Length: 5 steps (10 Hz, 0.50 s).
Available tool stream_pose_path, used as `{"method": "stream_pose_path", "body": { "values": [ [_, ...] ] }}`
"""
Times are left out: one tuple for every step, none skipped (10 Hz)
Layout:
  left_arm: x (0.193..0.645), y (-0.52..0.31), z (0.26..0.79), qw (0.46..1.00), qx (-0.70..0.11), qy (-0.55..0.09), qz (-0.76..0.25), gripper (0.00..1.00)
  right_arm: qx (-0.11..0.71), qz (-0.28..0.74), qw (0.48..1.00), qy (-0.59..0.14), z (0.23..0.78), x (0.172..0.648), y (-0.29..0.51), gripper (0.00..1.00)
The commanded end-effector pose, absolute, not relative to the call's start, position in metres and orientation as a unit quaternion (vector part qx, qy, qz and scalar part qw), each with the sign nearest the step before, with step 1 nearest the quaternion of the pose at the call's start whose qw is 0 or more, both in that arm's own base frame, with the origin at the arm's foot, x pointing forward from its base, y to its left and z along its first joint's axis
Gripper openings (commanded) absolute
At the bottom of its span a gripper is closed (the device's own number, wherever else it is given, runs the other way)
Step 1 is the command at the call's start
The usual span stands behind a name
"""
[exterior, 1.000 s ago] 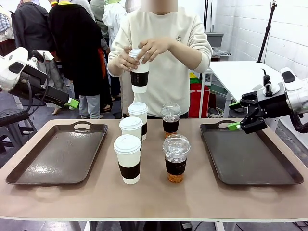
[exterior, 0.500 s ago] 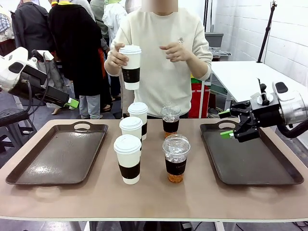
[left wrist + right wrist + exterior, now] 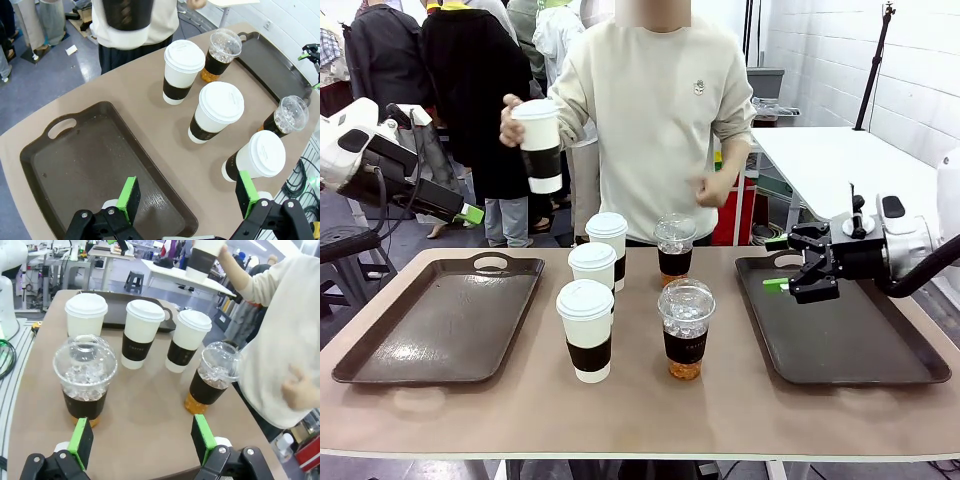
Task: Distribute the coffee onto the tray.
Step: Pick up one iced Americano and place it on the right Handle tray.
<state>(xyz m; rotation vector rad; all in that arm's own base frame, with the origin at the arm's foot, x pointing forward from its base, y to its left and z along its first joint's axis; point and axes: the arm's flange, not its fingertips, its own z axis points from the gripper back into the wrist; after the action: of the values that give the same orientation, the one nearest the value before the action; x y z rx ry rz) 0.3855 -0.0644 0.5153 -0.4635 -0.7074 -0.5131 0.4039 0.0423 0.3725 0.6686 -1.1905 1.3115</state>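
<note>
While the left tray (image 3: 440,330) and right tray (image 3: 860,340) sit bare at either end of the tabletop (image 3: 640,415), the coffee on it is bunched in the middle. That's three paper cups (image 3: 585,330) in a row on the robot's left and two iced cups (image 3: 686,335) just beside them on the right, so I guess each arm gets its own row within reach. The right hand (image 3: 777,263) hangs over the inner edge of the right tray, fingers spread wide with nothing between them, pointed sideways at the iced cups. Looks to me like it's lining up on the nearer one. The left hand (image 3: 188,196) is up high off the left corner, also wide open and empty, looking down over its tray. The person (image 3: 660,120) holds a fourth cup (image 3: 541,150) up in the air toward that side, maybe offering it, can't say for sure.
</note>
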Motion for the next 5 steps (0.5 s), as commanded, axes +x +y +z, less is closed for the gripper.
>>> {"method": "stream_pose_path", "body": {
  "values": [
    [0.386,-0.063,0.514,0.879,-0.227,-0.339,-0.245,1.00,0.286,0.559,0.585,-0.513,0.364,0.433,0.051,1.00],
    [0.386,-0.063,0.514,0.879,-0.227,-0.339,-0.245,1.00,0.292,0.565,0.589,-0.500,0.365,0.446,0.048,1.00],
    [0.386,-0.063,0.514,0.879,-0.227,-0.339,-0.245,1.00,0.301,0.573,0.591,-0.481,0.367,0.461,0.045,1.00],
    [0.386,-0.063,0.514,0.879,-0.227,-0.339,-0.245,1.00,0.304,0.576,0.595,-0.471,0.369,0.472,0.043,1.00],
    [0.386,-0.063,0.514,0.879,-0.227,-0.339,-0.245,1.00,0.309,0.576,0.594,-0.469,0.371,0.478,0.041,1.00]
  ]
}}
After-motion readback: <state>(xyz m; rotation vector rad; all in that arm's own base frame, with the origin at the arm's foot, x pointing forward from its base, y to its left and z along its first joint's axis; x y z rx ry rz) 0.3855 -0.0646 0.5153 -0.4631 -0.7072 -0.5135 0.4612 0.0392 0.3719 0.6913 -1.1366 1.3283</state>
